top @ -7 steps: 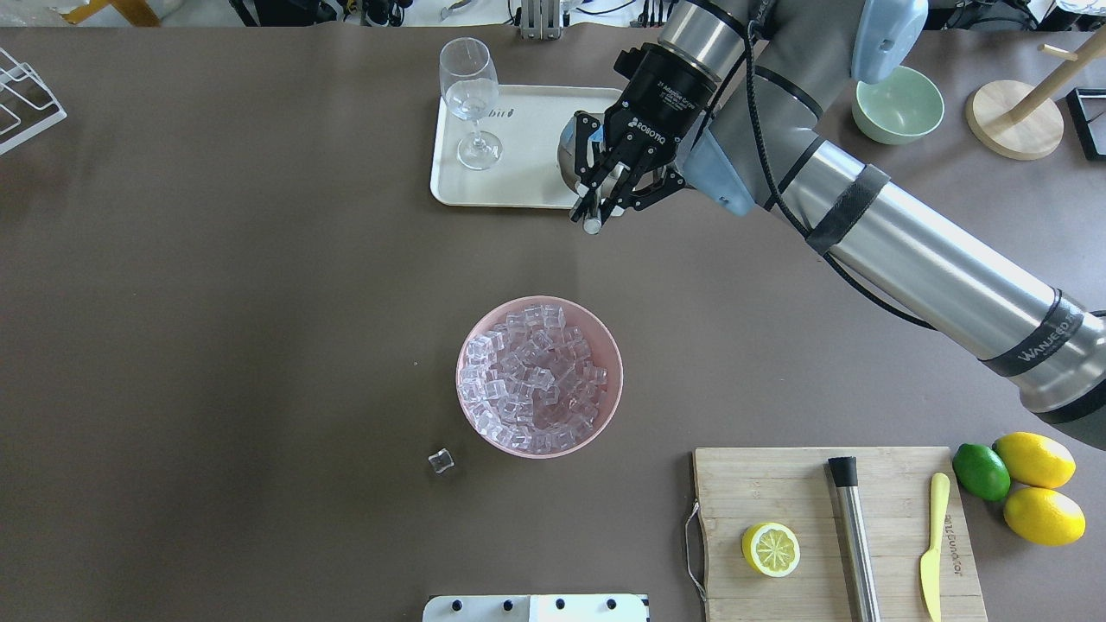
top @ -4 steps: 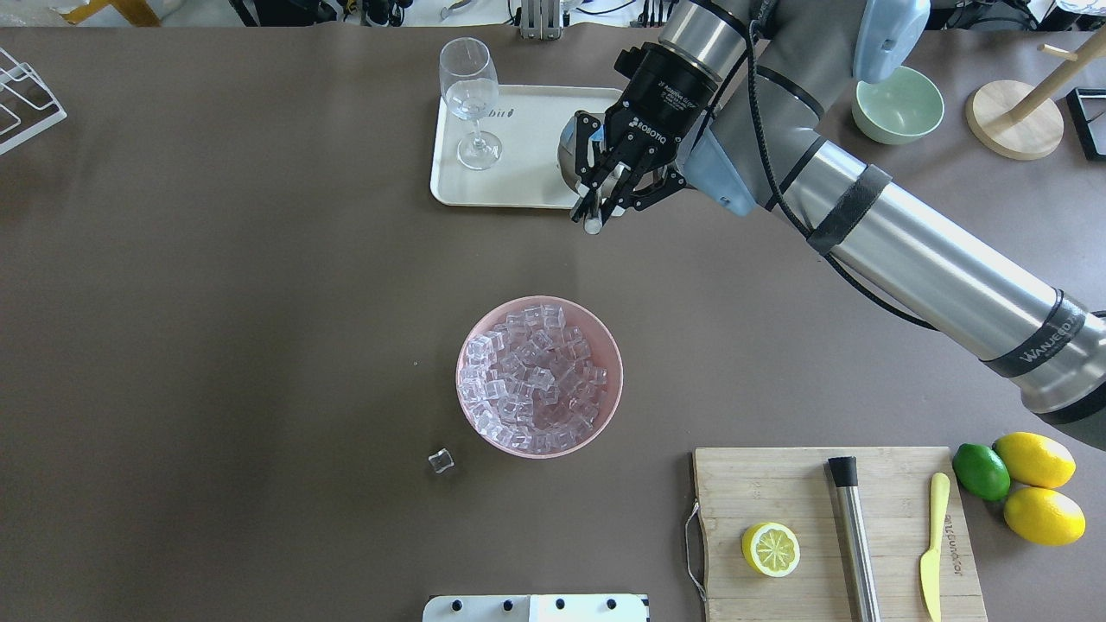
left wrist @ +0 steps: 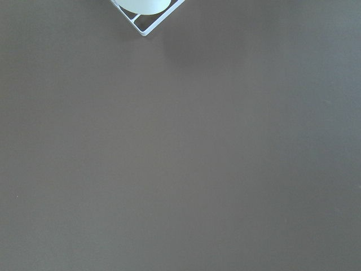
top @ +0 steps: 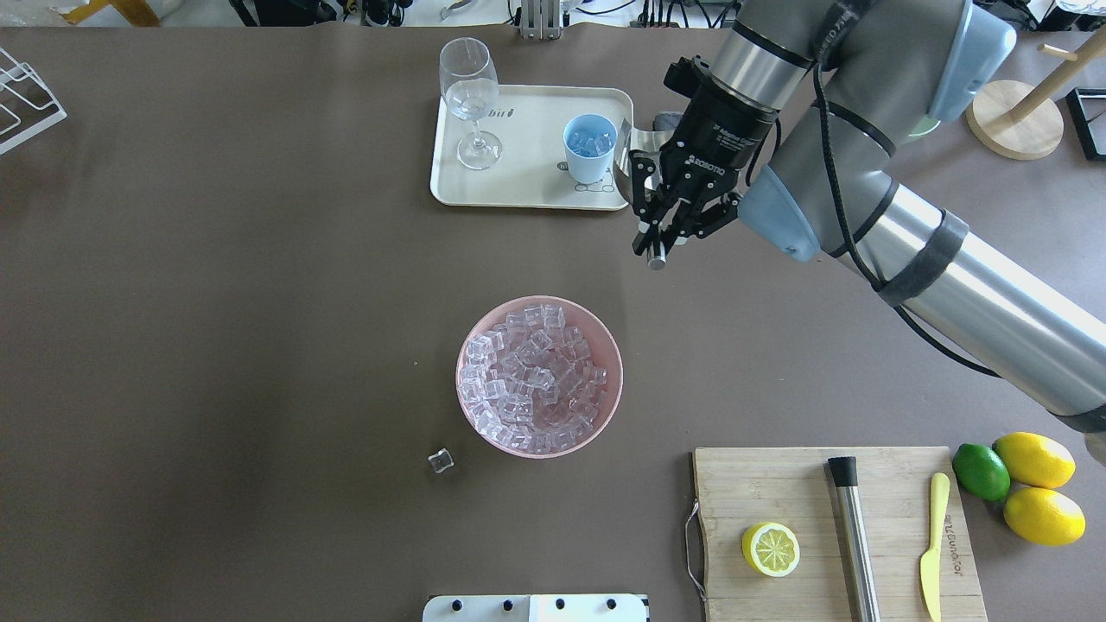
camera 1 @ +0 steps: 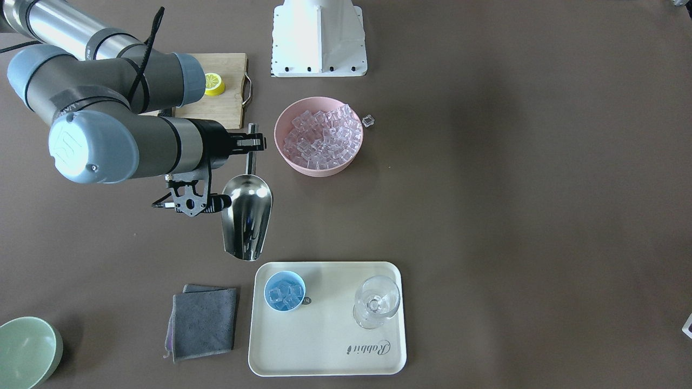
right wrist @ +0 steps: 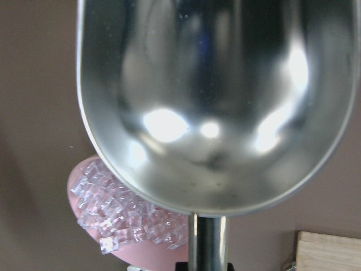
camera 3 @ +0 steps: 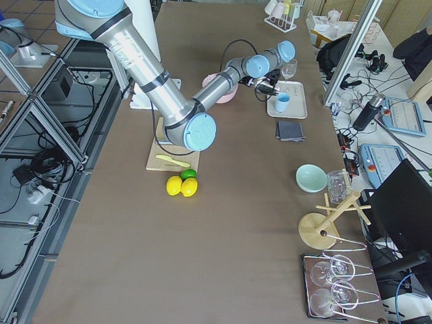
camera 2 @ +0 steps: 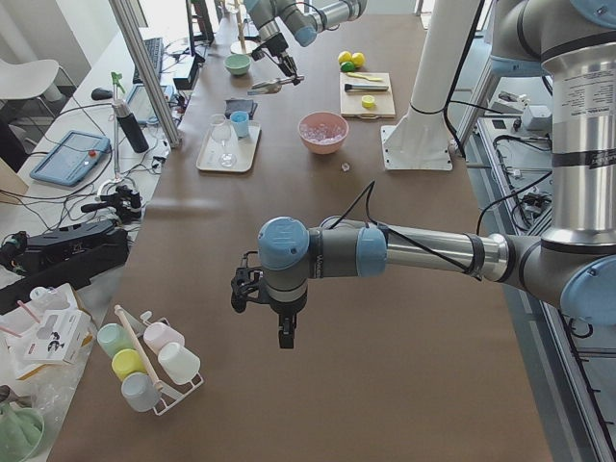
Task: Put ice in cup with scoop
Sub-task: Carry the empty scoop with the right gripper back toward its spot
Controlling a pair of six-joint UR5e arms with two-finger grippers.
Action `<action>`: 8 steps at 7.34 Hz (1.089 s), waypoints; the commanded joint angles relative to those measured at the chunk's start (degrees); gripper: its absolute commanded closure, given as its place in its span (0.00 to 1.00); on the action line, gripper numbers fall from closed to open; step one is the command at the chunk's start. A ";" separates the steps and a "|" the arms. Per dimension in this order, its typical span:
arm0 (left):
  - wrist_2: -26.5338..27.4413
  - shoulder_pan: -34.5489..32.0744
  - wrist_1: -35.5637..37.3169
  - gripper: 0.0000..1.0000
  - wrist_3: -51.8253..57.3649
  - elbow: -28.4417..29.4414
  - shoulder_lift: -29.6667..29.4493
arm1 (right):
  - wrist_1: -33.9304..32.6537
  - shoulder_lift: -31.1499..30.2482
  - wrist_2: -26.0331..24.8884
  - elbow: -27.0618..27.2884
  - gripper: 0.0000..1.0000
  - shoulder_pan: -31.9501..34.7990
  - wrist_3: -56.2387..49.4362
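Note:
My right gripper (top: 658, 242) is shut on the thin rod handle of the steel scoop (camera 1: 247, 216). It holds the scoop above the table, just off the tray's edge. The scoop's trough (right wrist: 214, 101) is empty in the right wrist view. The light blue cup (top: 590, 147) stands on the cream tray (top: 518, 186) and holds a few ice cubes (camera 1: 284, 293). Many more ice cubes fill the pink bowl (top: 539, 376) at mid-table. My left gripper (camera 2: 284, 332) shows only in the exterior left view, far from all this; it is empty, but I cannot tell whether it is open or closed.
A stemmed glass (top: 471, 95) stands on the tray's other end. One loose cube (top: 441, 461) lies by the pink bowl. A cutting board (top: 804, 484) carries a lemon half, a steel cylinder (top: 854, 536) and a knife. A grey cloth (camera 1: 203, 321) and green bowl (camera 1: 27, 351) lie beside the tray.
My right arm has swung to the right with the scoop, off the tray. The cup, hidden under the gripper before, now shows with ice in it.

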 commanded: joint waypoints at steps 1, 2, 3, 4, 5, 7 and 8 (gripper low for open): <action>0.00 0.00 0.00 0.02 0.00 0.12 0.00 | -0.08 -13.77 -15.16 13.99 1.00 -3.27 0.33; 0.00 0.00 0.00 0.02 0.00 0.20 -0.09 | -0.08 -17.74 -16.77 16.65 1.00 -4.68 0.07; 0.00 0.00 0.00 0.02 -0.08 0.38 -0.09 | 0.01 -21.00 -18.18 18.50 1.00 -6.52 -0.02; 0.00 0.00 0.00 0.02 -0.08 0.47 -0.17 | 0.01 -24.08 -20.11 19.57 1.00 -8.80 -0.19; 0.00 0.09 0.00 0.02 -0.08 0.47 -0.17 | 0.10 -26.37 -21.43 19.92 1.00 -10.48 -0.19; 0.00 0.09 0.00 0.02 -0.08 0.47 -0.17 | 0.36 -27.98 -23.02 19.93 1.00 -11.55 -0.37; 0.00 0.09 0.00 0.02 -0.08 0.47 -0.17 | 0.10 -27.72 -23.12 19.67 1.00 -11.55 -0.46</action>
